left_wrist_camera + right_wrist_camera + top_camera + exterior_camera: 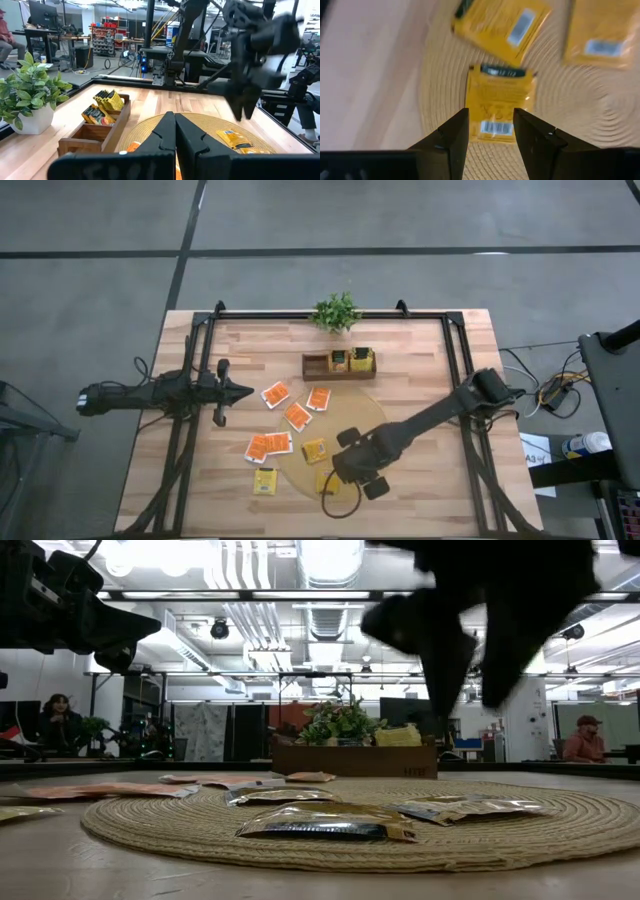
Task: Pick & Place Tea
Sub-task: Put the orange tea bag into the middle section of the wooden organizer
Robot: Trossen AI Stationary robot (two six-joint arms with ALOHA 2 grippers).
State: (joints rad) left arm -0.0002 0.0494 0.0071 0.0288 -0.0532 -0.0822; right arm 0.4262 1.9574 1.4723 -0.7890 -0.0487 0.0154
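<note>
Fingers parted, the right end effector (pixel 490 127) hangs over a yellow tea packet (pixel 500 102) on the mat (pixel 600 125), apparently lining up a pick (left end effector (pixel 243 391) closed, parked aside).

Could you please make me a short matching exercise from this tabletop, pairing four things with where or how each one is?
Things:
1. left gripper
2. right gripper
3. green plant
4. wooden tray

Descriptions:
A. at the table's far edge
B. open above a yellow packet on the round mat
C. shut, off the mat at the table's left side
D. holds upright packets, between plant and mat

Pairs: 1-C, 2-B, 3-A, 4-D
</note>
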